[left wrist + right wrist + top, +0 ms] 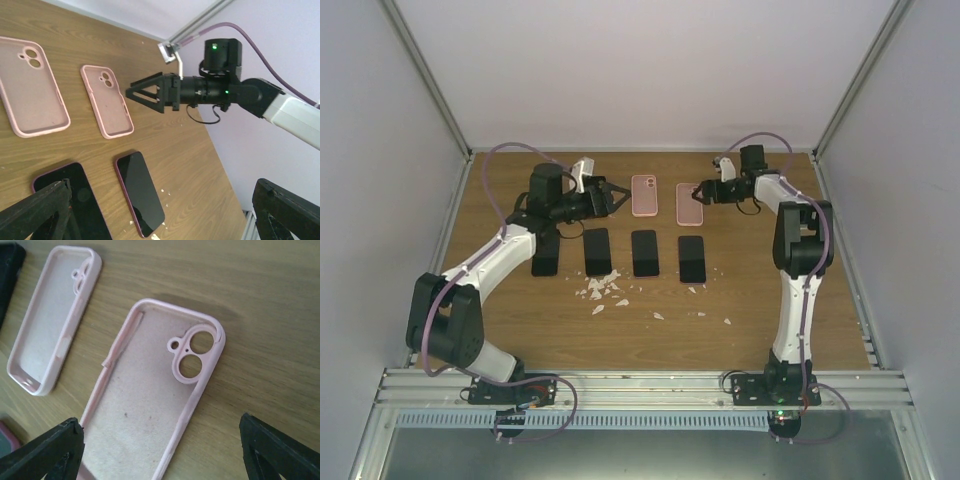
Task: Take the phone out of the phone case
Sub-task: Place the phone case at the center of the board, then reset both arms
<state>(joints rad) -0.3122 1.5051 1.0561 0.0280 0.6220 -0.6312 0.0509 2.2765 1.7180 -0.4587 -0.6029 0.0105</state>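
Four black phones lie face up in a row across the middle of the table, counted from the left: the first phone, the second phone, the third phone and the fourth phone; they lie side by side with gaps between them. In the left wrist view a thin reddish-pink rim runs round the third phone and the fourth phone; whether that rim is a case cannot be told.

Behind the row, two pink cases lie open side up with nothing in them, camera holes toward the back wall; the left case sits behind the third phone, and the right case behind the fourth.

The right gripper hangs over the far end of the right case with its fingers spread wide, so that the case shows between them; whether it touches the case cannot be told. The left gripper is just left of the left case and behind the second phone; its fingers are also spread wide and hold nothing.

White crumbs are scattered on the wood in front of the phones, thickest before the second phone; a purple cable loops above the left arm.
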